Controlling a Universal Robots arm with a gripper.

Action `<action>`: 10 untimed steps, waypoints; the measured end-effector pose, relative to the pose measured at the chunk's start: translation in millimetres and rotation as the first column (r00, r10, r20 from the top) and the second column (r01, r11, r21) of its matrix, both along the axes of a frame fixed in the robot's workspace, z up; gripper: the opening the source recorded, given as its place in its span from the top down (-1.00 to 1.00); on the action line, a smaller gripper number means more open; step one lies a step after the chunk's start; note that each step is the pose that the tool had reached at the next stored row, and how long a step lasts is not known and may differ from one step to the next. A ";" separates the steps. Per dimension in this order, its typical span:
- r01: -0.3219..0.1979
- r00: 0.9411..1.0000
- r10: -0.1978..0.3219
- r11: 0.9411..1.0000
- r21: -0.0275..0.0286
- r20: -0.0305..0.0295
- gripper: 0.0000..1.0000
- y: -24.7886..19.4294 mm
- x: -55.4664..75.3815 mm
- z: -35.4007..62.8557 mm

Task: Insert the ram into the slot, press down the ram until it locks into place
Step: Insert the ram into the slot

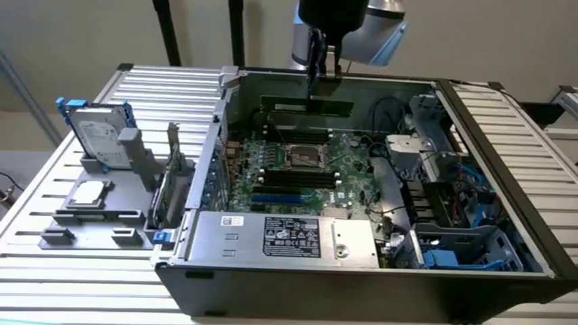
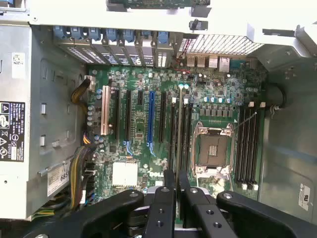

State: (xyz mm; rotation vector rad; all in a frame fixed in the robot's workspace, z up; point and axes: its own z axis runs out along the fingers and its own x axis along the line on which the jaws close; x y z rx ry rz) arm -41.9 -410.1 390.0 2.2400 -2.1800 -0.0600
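The ram [image 1: 306, 106], a long thin green stick, hangs level above the far end of the open computer case. My gripper [image 1: 321, 80] is shut on its top edge near the middle, coming straight down from above. Below it lie parallel black memory slots [image 1: 300, 128] on the far side of the processor socket, and more slots [image 1: 298, 178] on the near side. In the wrist view my black fingers [image 2: 165, 208] stand close together over the motherboard, with long black slots [image 2: 181, 134] right beneath them and another group [image 2: 247, 146] beyond the socket.
The processor socket [image 1: 304, 155] sits between the slot groups. A silver power supply [image 1: 284, 235] fills the case front, with cables and a drive cage [image 1: 451, 203] on the exterior view's right. A grey holder with a hard drive [image 1: 101, 135] stands outside on the left.
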 end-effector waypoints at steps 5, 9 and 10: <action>0.000 1.000 0.000 1.000 0.000 0.000 0.73 0.0 0.0 0.0; 0.000 1.000 0.000 1.000 0.000 0.000 0.73 0.0 0.0 0.0; 0.000 1.000 0.000 1.000 0.000 0.000 0.73 0.0 0.0 0.0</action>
